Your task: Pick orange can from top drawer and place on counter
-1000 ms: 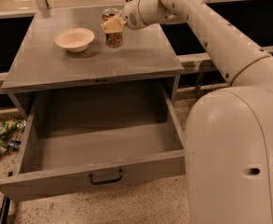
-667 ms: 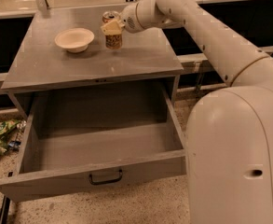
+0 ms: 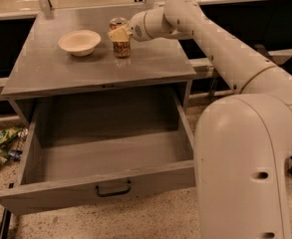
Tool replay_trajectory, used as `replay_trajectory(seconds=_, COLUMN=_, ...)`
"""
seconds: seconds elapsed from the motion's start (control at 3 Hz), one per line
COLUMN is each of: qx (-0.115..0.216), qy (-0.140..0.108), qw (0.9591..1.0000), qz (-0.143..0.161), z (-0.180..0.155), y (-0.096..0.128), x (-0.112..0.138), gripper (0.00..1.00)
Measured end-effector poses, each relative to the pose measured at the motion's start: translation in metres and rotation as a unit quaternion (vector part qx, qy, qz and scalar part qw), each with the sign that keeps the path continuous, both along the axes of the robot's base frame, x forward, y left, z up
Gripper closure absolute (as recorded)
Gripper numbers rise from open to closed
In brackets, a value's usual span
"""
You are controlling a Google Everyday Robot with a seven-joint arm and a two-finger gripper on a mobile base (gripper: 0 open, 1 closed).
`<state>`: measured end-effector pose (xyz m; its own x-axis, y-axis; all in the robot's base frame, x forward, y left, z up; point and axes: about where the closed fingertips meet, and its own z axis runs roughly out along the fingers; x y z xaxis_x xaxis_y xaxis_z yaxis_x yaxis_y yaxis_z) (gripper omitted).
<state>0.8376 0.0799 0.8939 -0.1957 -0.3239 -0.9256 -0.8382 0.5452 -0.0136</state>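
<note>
The orange can (image 3: 121, 48) stands upright on the counter (image 3: 100, 66), just right of the cream bowl. My gripper (image 3: 118, 34) reaches in from the right and is opening around the can's upper half, with one cream finger (image 3: 116, 34) across its front. The can's silver top shows above the finger. Its base looks to be down on the counter surface. The top drawer (image 3: 105, 158) is pulled fully out below the counter and nothing lies in it. Its dark handle (image 3: 113, 189) is at the centre of the front panel.
A cream bowl (image 3: 79, 42) sits on the counter's left half. My arm and white base (image 3: 245, 163) fill the right side beside the open drawer. Green wrappers (image 3: 1, 146) lie on the floor at the left. A dark shelf runs behind the counter.
The gripper has lowered the can slightly toward the counter surface. The drawer and the bowl have not moved.
</note>
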Motion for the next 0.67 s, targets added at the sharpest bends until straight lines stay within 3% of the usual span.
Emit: replay_trajectory(seconds=0.67, qx=-0.004, qy=-0.004, qw=1.0, qz=-0.002, z=-0.0034, y=-0.0059, x=0.0105, gripper=0.05)
